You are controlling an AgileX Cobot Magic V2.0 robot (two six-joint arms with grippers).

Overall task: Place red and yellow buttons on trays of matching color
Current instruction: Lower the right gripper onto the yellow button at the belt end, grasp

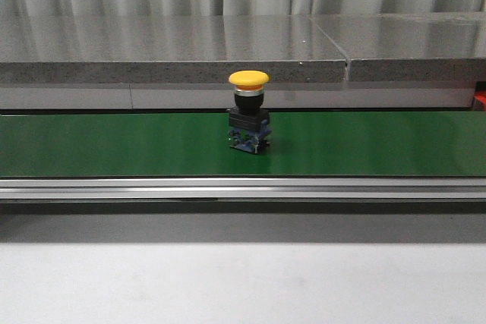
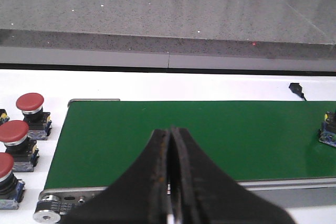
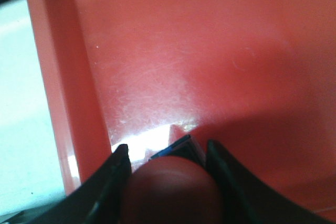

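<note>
three red mushroom-capped push buttons on dark switch bodies are seen only in the left wrist view, standing in a column on the white table just beside the end of the green conveyor belt; no tray is visible under them. the left hand hangs over that belt end with its black fingers pressed together and nothing between them. the yellow mushroom-capped push button with black body and blue contact block stands upright near the middle of the belt in the front view, where neither arm appears; in the left wrist view only a blue corner of it is caught at the belt's far edge. each button is judged rigid, fairly light and top-heavy, the smooth domed cap likely slippery, so the squarer black body below the cap is judged the better place to be taken. in the right wrist view alone, the right hand is seen pinching a red-capped button by its sides, low over the floor of the red plastic tray, near its raised wall.
</note>
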